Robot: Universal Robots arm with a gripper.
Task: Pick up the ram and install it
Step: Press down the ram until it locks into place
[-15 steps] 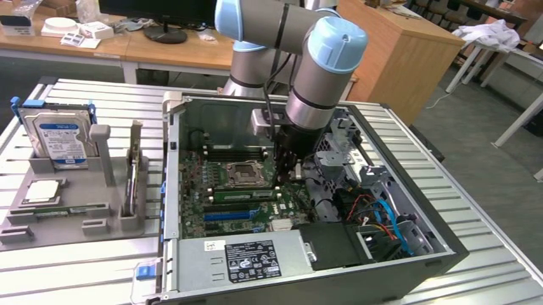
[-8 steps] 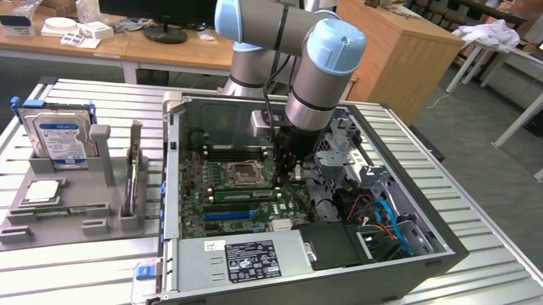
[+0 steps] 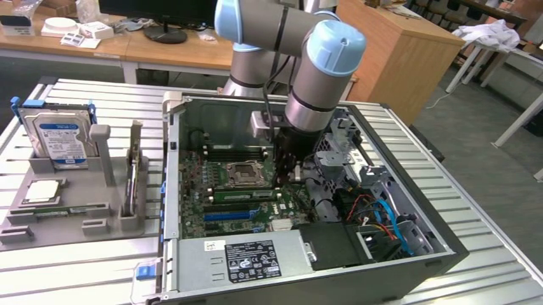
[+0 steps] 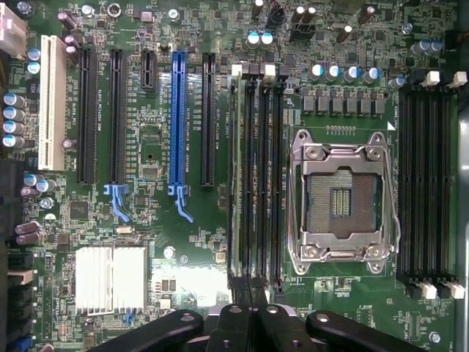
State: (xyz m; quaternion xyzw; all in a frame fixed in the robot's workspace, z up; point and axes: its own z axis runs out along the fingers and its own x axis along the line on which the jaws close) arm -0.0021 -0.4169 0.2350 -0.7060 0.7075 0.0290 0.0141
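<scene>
**Item:** ram stick (image 3: 241,194) (image 4: 235,176), one, green, long and thin

**Location:** inside the open computer case (image 3: 407,270), on the main board (image 4: 157,139). It stands on edge in a memory slot beside the processor socket (image 4: 343,202). Of the four slots on that side, it is in the one farthest from the socket.

**Long axis:** parallel to the slots and to the socket's side. In the exterior view it runs from the exterior view's left to its right.

**Pincer** (image 3: 291,175) (image 4: 249,308): one, on one arm (image 3: 327,76). It is clenched tight and grasps nothing. It hangs at one end of the stick, above the end of the slot; whether it touches the stick cannot be told.

**Memory slots:** eight, in two banks of four, one bank on each side of the socket

**Socket:** one, contacts bare

**Expansion slots:** one white, one blue, four black

**Finned heat sink** (image 4: 110,279): one

**Grey tray** (image 3: 85,222): one, on the slatted table (image 3: 76,267), outside the case wall on the exterior view's left. It carries:
- one hard drive (image 3: 55,136), upright
- one silver processor chip (image 3: 42,190), flat
</scene>
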